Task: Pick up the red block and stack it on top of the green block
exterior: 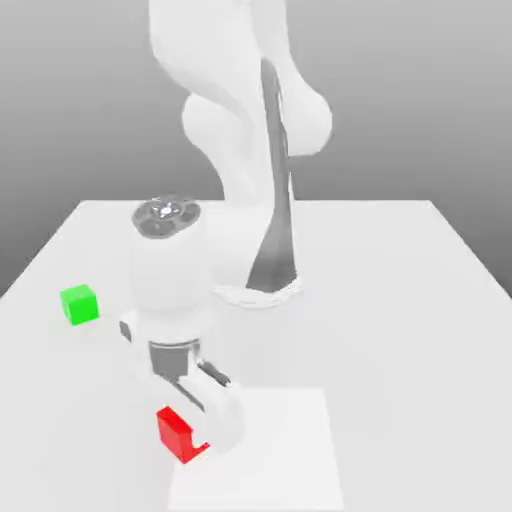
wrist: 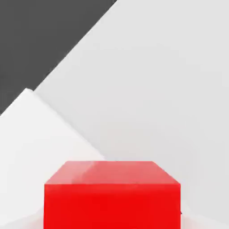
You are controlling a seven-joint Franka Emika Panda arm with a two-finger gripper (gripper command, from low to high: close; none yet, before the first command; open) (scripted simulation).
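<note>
The red block (exterior: 174,431) sits low over the near part of the white table (exterior: 400,300), toward the exterior view's left. My gripper (exterior: 196,436) reaches down onto it and is shut on the red block, with one white finger (exterior: 224,415) pressed against its side. In the hand view the red block (wrist: 112,197) looms very close, seen from a top edge and one face. The green block (exterior: 79,304) rests on the table farther back and to the exterior view's left of the gripper, well apart from it.
The arm's white base (exterior: 256,285) rises from the middle of the table behind the gripper. A lighter square patch (exterior: 285,450) lies on the table beside the red block. The table's left edge runs close to the green block.
</note>
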